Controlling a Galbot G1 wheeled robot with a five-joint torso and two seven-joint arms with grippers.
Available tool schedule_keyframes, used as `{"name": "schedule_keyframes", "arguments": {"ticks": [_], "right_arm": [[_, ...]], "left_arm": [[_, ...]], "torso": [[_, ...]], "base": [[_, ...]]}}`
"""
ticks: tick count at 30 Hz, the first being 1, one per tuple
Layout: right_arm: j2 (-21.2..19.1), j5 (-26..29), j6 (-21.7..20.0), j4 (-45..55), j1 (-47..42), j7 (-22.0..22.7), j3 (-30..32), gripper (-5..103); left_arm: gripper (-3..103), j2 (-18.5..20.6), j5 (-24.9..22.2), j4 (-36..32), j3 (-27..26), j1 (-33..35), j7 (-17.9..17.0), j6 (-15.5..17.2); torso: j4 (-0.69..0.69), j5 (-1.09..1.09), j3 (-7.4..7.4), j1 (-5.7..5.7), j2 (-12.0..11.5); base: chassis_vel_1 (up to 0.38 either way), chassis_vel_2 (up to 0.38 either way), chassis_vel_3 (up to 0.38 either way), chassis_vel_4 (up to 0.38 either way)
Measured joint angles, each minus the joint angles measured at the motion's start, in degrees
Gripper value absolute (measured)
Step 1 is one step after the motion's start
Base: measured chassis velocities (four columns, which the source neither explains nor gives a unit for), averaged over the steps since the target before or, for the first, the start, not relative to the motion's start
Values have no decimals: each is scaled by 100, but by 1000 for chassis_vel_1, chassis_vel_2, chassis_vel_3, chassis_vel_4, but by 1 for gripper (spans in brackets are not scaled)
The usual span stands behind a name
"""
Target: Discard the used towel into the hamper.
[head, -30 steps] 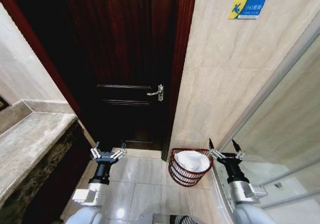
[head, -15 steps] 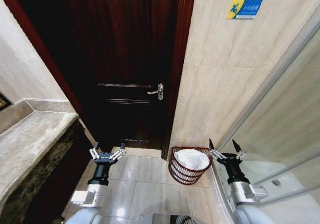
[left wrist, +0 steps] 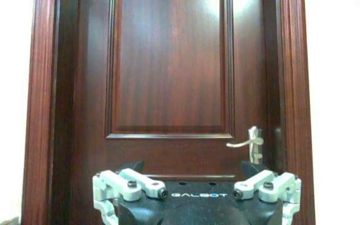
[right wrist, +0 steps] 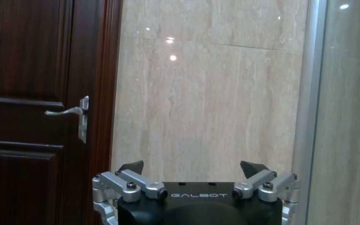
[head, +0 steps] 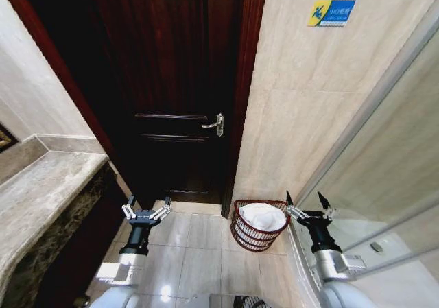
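One hamper [head: 259, 224], one white towel [head: 261, 215] inside.
My left gripper [head: 145, 208] and right gripper [head: 309, 206] hover low, fingers spread wide, empty.

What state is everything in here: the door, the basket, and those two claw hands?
Door: closed, handle level.
Hamper: upright on the floor, white towel inside.
Left gripper: open, empty, above the floor tiles.
Right gripper: open, empty, beside the hamper.

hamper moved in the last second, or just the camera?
No. The hamper sits in the same corner by the door frame and wall; the whole head view shifted, so the camera moved.
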Motion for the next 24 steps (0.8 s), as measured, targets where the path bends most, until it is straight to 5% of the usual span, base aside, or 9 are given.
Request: {"name": "schedule_keyframes", "arguments": {"ticks": [24], "right_arm": [[36,5,68,-21,-32,-10,34,100]], "left_arm": [[100,-5,0,62,-79,-13,23,-69]], "torso": [[0,0,-1,-1,-2]], "base": [[0,0,0,0]]}}
